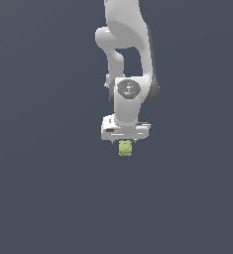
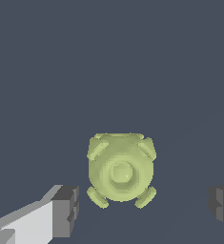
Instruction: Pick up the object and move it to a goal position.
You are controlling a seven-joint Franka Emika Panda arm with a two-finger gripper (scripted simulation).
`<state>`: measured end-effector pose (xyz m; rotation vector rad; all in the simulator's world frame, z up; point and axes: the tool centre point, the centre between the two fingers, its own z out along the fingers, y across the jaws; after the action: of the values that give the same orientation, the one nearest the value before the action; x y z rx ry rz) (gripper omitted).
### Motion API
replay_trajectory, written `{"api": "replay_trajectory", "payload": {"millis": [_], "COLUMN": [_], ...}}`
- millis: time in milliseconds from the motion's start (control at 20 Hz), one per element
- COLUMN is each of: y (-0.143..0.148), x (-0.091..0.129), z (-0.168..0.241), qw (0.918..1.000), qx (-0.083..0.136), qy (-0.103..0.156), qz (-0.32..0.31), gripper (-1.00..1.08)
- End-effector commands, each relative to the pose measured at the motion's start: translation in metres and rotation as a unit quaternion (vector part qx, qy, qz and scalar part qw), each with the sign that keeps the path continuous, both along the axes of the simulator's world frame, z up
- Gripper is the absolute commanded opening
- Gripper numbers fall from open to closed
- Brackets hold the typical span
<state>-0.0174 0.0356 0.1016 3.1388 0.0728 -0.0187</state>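
The object is a small yellow-green roundish lump with little bumps at its edges, lying on the dark grey floor just below the white gripper in the exterior view. In the wrist view the object sits between the two dark fingertips, one on each side, with clear gaps to both. The gripper is open and empty, directly above the object. Its jaws stand much wider than the object.
The white arm rises from the gripper to the top of the exterior view. Plain dark grey floor surrounds the object on all sides. No other objects show.
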Motion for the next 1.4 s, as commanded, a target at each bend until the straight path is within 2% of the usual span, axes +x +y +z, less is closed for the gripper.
{"api": "replay_trajectory", "payload": {"millis": [0,450,950,1200,1250,1350], "y": [0.006,0.01,0.011,0.011,0.011,0.011], "x": [0.0,-0.001,-0.002,-0.001,-0.001,-0.001], "z": [-0.007,-0.014,-0.056,-0.062,-0.062,-0.062], "qw": [1.0,1.0,1.0,1.0,1.0,1.0], "qx": [0.001,0.001,0.001,0.001,0.001,0.001], "qy": [-0.004,-0.005,-0.006,-0.006,-0.006,-0.006], "qz": [-0.001,0.0,-0.001,-0.001,-0.001,-0.001], "gripper": [1.0,1.0,1.0,1.0,-1.0,-1.0]}}
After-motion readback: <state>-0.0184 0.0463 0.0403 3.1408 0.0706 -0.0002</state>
